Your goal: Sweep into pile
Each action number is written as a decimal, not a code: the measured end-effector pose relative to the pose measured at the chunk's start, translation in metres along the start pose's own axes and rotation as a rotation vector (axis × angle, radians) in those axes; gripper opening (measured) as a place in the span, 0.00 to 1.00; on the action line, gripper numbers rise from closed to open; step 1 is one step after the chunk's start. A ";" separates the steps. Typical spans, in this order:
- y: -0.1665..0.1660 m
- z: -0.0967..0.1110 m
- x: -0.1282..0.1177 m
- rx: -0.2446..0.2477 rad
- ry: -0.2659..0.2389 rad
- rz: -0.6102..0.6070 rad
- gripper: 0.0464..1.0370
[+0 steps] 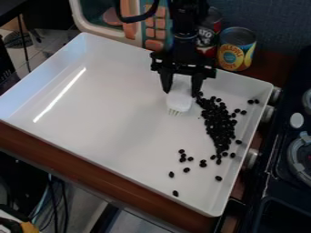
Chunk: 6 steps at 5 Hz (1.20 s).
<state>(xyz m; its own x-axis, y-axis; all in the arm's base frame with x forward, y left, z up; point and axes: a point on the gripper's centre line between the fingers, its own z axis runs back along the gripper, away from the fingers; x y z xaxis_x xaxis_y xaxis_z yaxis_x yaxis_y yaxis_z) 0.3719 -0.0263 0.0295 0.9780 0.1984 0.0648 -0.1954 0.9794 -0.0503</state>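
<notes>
A black claw grips a white brush at 2 o'clock in a white tray, beside dark beans heaped toward 3 o'clock. A hard stroke from the narrow head could split the heap or send round beans rolling; a short one could miss strays near 5 o'clock. The tray sits on a brown tabletop, with a toy microwave at 12 o'clock, cans at 1 and a stove at 4.
</notes>
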 end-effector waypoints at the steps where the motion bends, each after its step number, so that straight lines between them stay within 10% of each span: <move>1: -0.005 0.000 -0.001 -0.001 0.005 -0.016 0.64; 4: -0.020 0.001 -0.014 -0.013 -0.001 -0.108 0.64; 6: -0.003 0.057 -0.025 0.046 -0.093 0.015 0.64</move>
<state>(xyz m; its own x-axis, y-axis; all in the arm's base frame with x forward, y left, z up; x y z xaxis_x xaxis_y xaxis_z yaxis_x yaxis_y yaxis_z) 0.3434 -0.0320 0.0845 0.9643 0.2136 0.1566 -0.2152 0.9765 -0.0066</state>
